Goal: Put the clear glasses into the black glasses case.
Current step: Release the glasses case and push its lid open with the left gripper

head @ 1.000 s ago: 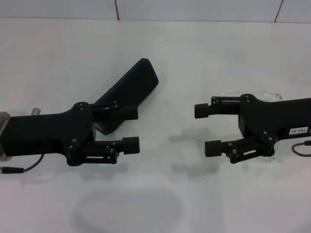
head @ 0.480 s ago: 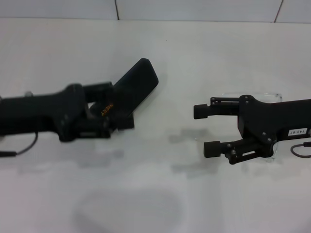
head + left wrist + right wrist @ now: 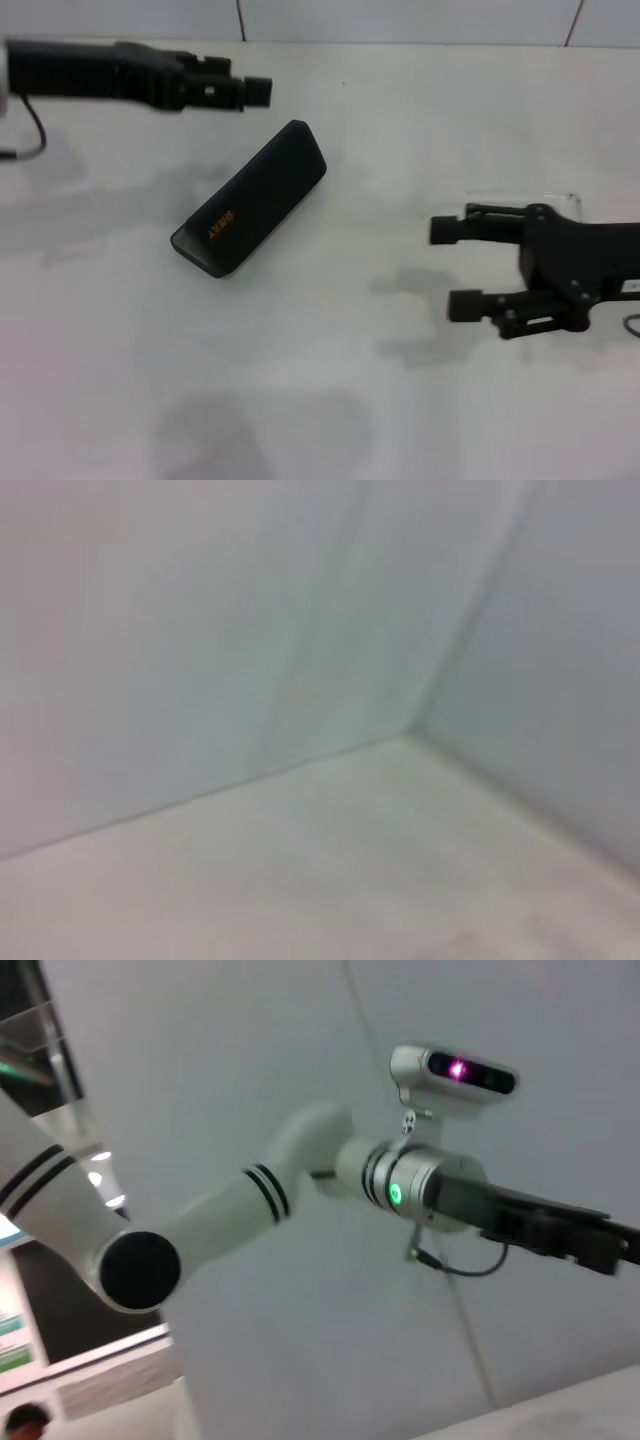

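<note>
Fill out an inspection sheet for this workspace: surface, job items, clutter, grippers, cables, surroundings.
Surface: white table, plain, with soft shadows.
Job's things: black glasses case shut, lying diagonally left of centre, orange lettering on top. Clear glasses on the table at the right, mostly hidden behind the right gripper.
Clutter: nothing seen.
Grippers: left gripper raised at the far left, away from the case, holding nothing. Right gripper hovers in front of the glasses, jaws open, empty.
Cables: a black cable hangs from the left arm; another shows at the right arm's edge.
Surroundings: pale panelled wall behind the table.
</note>
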`<action>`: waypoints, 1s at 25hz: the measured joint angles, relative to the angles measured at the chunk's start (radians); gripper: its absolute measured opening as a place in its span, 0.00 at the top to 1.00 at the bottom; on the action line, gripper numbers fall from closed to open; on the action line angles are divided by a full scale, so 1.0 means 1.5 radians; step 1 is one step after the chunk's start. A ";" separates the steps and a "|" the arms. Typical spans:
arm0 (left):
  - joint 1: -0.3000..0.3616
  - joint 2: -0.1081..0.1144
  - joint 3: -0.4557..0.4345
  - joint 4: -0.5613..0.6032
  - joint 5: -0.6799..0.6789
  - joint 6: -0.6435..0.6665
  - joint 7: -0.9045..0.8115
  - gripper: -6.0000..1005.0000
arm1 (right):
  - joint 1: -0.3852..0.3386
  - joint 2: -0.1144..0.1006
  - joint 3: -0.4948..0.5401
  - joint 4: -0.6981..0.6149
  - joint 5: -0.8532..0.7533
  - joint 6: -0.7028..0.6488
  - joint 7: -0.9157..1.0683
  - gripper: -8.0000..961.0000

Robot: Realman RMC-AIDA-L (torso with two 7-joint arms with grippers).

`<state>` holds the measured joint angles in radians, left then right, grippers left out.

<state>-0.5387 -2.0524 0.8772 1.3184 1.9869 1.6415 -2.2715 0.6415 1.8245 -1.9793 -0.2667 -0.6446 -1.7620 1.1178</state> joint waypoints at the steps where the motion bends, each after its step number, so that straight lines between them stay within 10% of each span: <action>1: -0.017 0.000 0.002 0.008 0.036 -0.004 -0.027 0.19 | -0.010 -0.001 0.008 0.001 0.000 0.000 -0.003 0.11; 10: -0.149 -0.021 0.107 -0.038 0.337 -0.042 -0.143 0.19 | -0.086 -0.008 0.062 -0.002 -0.002 -0.015 -0.026 0.11; 25: -0.204 -0.022 0.155 -0.170 0.357 -0.126 -0.152 0.19 | -0.114 -0.008 0.066 0.003 -0.002 -0.025 -0.061 0.12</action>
<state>-0.8440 -2.0854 1.1093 1.0631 2.5220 1.4531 -2.4991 0.4712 1.8119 -1.8807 -0.2615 -0.6474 -1.7994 1.0261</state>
